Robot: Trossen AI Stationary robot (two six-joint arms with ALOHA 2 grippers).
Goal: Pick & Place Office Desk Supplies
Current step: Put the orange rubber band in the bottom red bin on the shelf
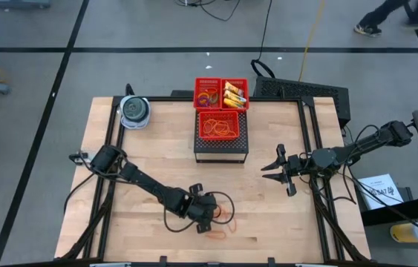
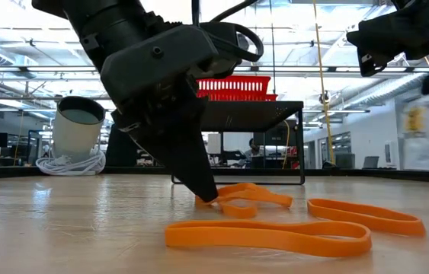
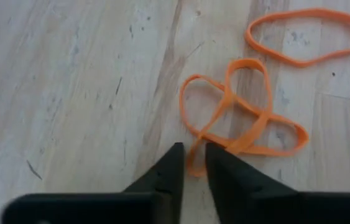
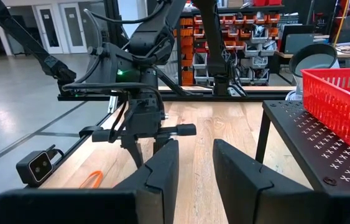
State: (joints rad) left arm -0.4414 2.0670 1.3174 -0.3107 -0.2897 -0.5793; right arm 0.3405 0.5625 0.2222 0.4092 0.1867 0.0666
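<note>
Three orange rubber bands lie flat on the wooden table near its front edge. One is twisted into loops (image 3: 243, 118), one is a plain oval (image 3: 308, 34), and one lies closest to the low camera (image 2: 267, 236). My left gripper (image 3: 193, 155) stands slanted down over the twisted band (image 1: 223, 211), its fingers nearly together on one end of it. My right gripper (image 1: 275, 167) hovers level above the table's right side, open and holding nothing. My left gripper is closing on the twisted band's end loop (image 3: 193, 165) between its two fingertips. The fingers come from above, slanting down, with their tips at the table (image 2: 208, 196). The rest of the band lies slack and flat on the wood.
Red mesh baskets (image 1: 222, 107) holding small items sit on a black perforated stand (image 1: 220, 144) at the far middle. A round white container (image 1: 134, 111) with a coiled white cord stands at the far left. A person (image 2: 427, 122) stands in the room beyond the table.
</note>
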